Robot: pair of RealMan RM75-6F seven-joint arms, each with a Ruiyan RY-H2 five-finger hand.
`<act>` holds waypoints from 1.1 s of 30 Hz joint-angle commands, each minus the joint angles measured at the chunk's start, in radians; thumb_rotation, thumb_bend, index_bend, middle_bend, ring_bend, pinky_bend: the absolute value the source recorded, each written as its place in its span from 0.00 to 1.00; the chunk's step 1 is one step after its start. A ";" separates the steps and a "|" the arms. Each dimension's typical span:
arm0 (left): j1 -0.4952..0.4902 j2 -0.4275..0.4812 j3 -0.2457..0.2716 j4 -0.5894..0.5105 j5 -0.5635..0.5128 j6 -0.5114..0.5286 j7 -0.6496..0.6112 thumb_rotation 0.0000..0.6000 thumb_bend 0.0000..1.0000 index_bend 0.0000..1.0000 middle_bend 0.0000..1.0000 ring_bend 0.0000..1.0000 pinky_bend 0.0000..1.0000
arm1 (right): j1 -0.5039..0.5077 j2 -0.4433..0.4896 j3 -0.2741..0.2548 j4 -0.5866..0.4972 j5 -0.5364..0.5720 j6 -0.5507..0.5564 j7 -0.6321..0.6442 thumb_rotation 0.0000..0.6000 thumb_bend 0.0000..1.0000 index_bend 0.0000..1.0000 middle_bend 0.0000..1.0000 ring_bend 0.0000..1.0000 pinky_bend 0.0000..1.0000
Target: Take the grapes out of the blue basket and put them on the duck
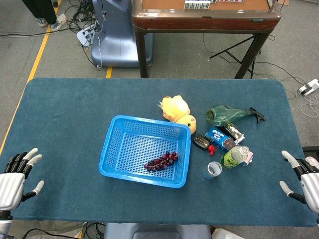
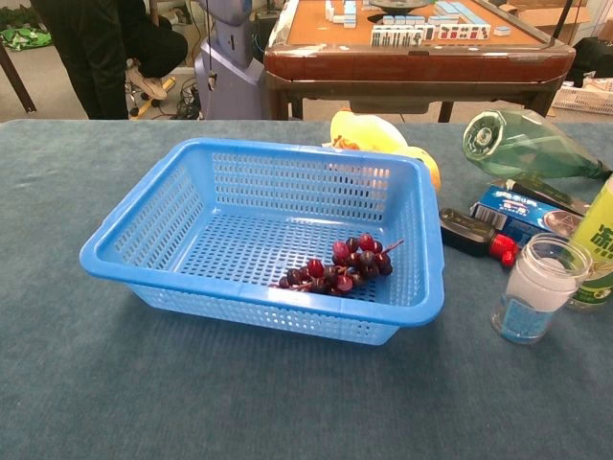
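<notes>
Each robot hand, left and right, lies spread and empty, seen only from the head view.

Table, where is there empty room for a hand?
Bare blue-green felt table lies left of the blue plastic basket and along the near edge. It is crowded right of the basket: yellow plush duck, green bottle, small jar.

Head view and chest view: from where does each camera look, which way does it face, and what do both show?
Head view: high above the near table edge, looking steeply down on the whole table; the left hand and right hand, fingers spread, show at the bottom corners.
Chest view: low at the near edge, facing forward across the table; no part of the robot shows.
Shared: the blue basket, the grapes, the duck.
</notes>
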 commanded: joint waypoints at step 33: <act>0.040 -0.003 0.014 0.015 0.008 0.049 -0.023 1.00 0.31 0.21 0.09 0.08 0.05 | 0.608 0.120 0.244 -0.428 0.023 -0.669 -0.126 1.00 0.25 0.13 0.28 0.28 0.44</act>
